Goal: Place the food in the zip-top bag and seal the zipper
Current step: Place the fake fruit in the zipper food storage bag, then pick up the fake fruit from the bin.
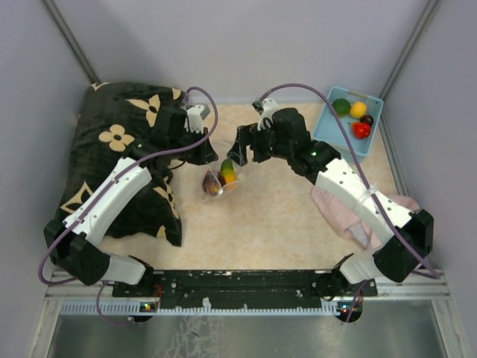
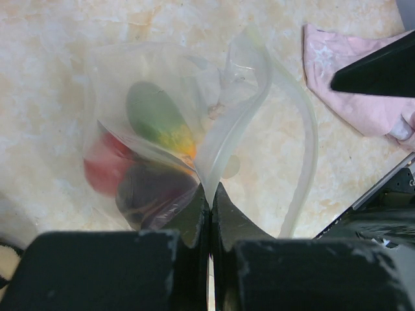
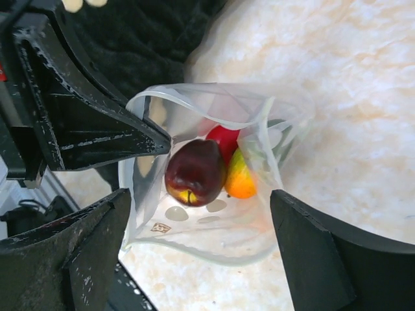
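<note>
Beige table; basket of food, overhead only.

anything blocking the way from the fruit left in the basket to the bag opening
Nothing visible does. Only the right arm's own body reaches over the stretch from the blue basket to the zip-top bag, whose mouth the left gripper pinches open.

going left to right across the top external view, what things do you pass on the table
black floral pillow → zip-top bag with food inside → light blue basket. The pink cloth spans the same stretch as the basket, so it is left out.
</note>
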